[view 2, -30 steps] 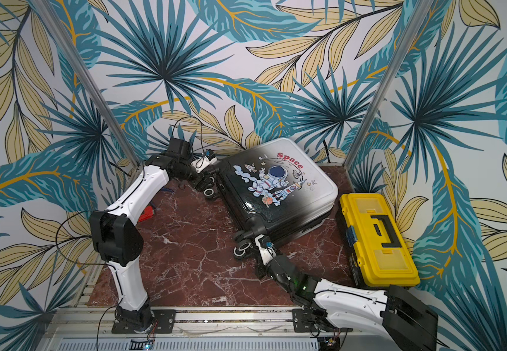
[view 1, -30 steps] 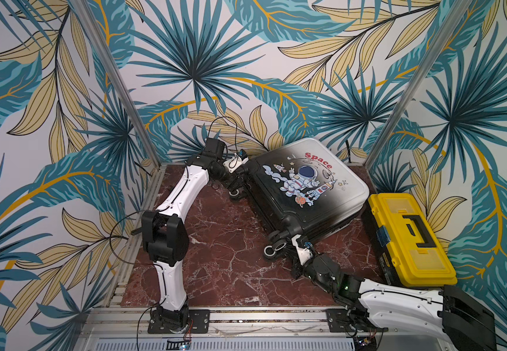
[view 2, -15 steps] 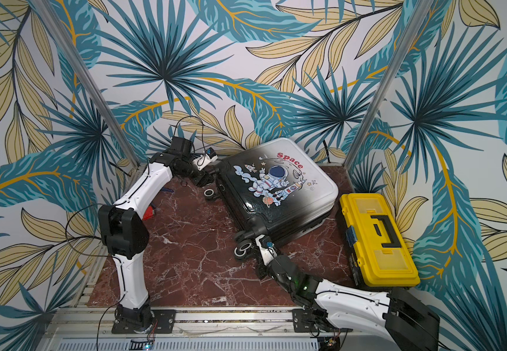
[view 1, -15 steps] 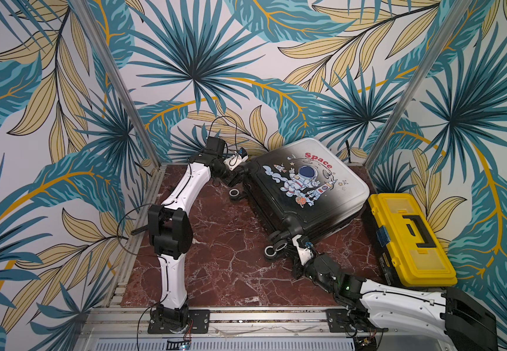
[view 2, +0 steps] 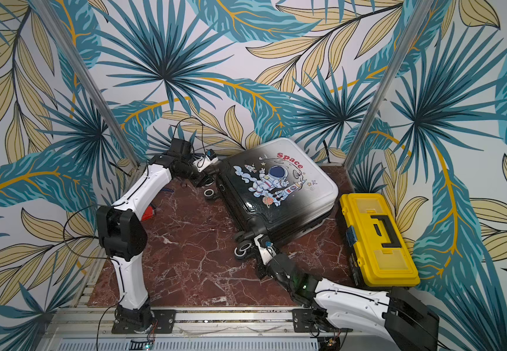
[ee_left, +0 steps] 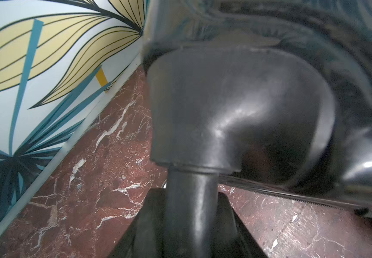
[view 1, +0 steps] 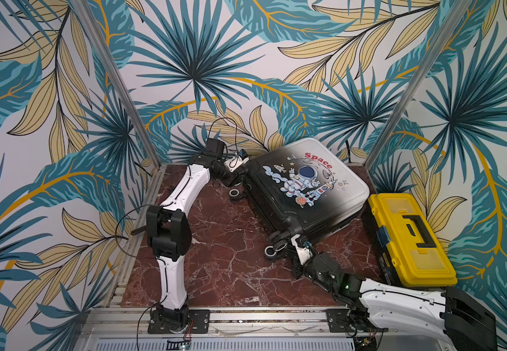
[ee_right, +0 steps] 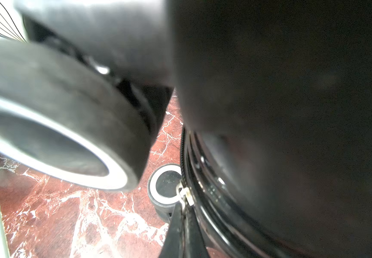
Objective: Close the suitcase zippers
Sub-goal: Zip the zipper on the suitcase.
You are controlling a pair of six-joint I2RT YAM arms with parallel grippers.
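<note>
The suitcase [view 1: 307,194] [view 2: 276,194] lies flat with its astronaut print up, both shells together. My left gripper [view 1: 240,179] [ee_left: 191,192] is at its far left corner. Its black fingers press both sides of a black wheel mount [ee_left: 194,111], with no gap showing. My right gripper [view 1: 297,240] [ee_right: 183,206] is at the near corner by the wheels. It is shut on a small metal pull tab [ee_right: 186,193] of the zippers. The black zipper track [ee_right: 183,152] runs on from there along the seam.
A yellow toolbox [view 1: 410,240] [view 2: 380,240] stands against the suitcase's right side. Spinner wheels [ee_right: 58,125] [ee_right: 167,185] crowd the right gripper. A small red object [view 2: 147,214] lies behind the left arm. The leaf-print walls close in at the back and sides.
The left gripper's jaws have narrowed onto the wheel mount, and the left elbow has shifted slightly right. The right gripper and the suitcase have stayed put.
</note>
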